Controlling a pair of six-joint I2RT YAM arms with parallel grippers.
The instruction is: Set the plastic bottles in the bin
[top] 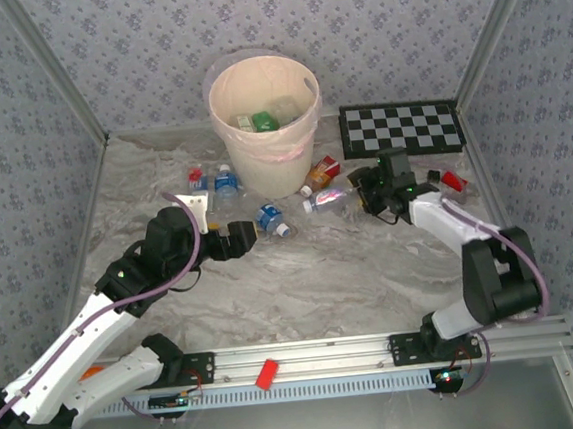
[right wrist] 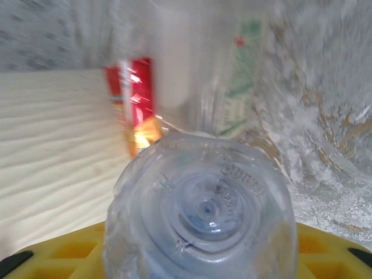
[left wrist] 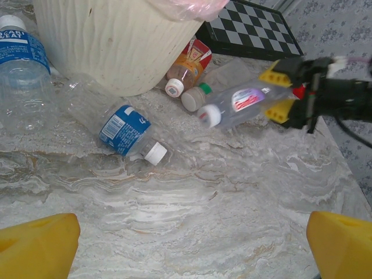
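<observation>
The bin [top: 263,116] stands at the back, with green bottles [top: 258,122] inside it. My right gripper [top: 357,194] is shut on a clear bottle [top: 326,201] [left wrist: 241,102], held sideways with its white cap pointing left. The bottle's base [right wrist: 200,209] sits between the yellow fingers [right wrist: 64,253]. My left gripper [top: 238,239] [left wrist: 189,250] stands open over bare table, a little short of a blue-labelled bottle [top: 270,219] [left wrist: 125,131]. An orange-red bottle [top: 323,173] [left wrist: 186,67] [right wrist: 133,104] and a clear green-labelled one [left wrist: 218,81] lie at the bin's foot [left wrist: 116,40].
Another blue-labelled bottle [top: 225,180] [left wrist: 20,64] and a small red-and-blue one [top: 196,177] lie left of the bin. A checkerboard [top: 401,128] lies at the back right, with a red item [top: 451,180] near it. A small red piece [top: 267,374] rests on the front rail.
</observation>
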